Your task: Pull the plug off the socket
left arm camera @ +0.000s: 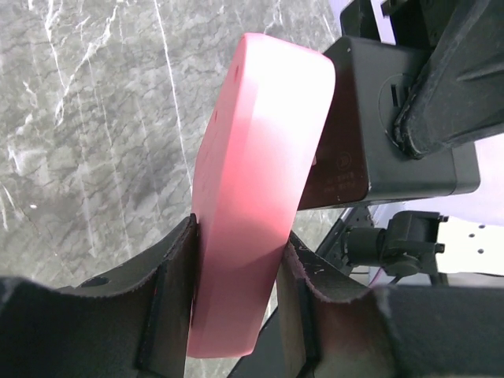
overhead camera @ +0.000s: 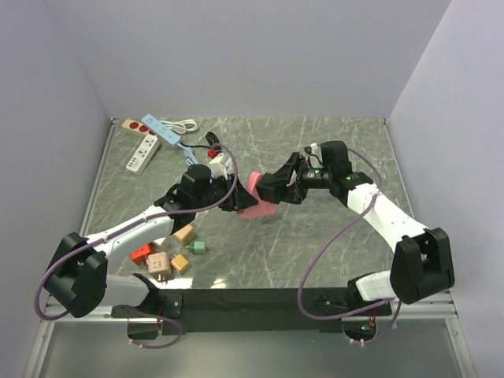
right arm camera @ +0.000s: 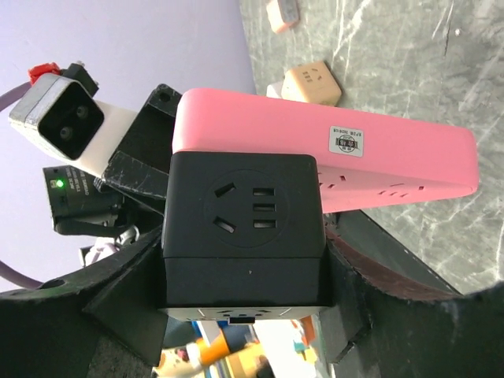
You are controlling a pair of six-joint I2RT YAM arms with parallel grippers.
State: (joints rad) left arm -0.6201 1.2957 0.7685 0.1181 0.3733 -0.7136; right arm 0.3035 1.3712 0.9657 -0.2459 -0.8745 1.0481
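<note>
The socket is a pink power strip [overhead camera: 257,198], held above the table on edge. My left gripper [overhead camera: 235,197] is shut on one end of it. In the left wrist view the pink strip [left arm camera: 252,181] stands squeezed between both dark fingers [left arm camera: 169,272], with my gripper [left arm camera: 240,240] around its lower end. The plug is a black cube adapter [right arm camera: 244,228] sitting flush against the strip's [right arm camera: 394,150] face. My right gripper [right arm camera: 244,264] is shut on the cube's two sides. From above, the cube [overhead camera: 277,187] touches the strip's right side, with my right gripper [overhead camera: 276,189] around it.
A white power strip [overhead camera: 142,152] and a blue one [overhead camera: 161,130] with a white cable lie at the back left. Several small cube adapters lie near the left arm, among them a red one [overhead camera: 142,253], a beige one [overhead camera: 184,233] and a green one [overhead camera: 200,247].
</note>
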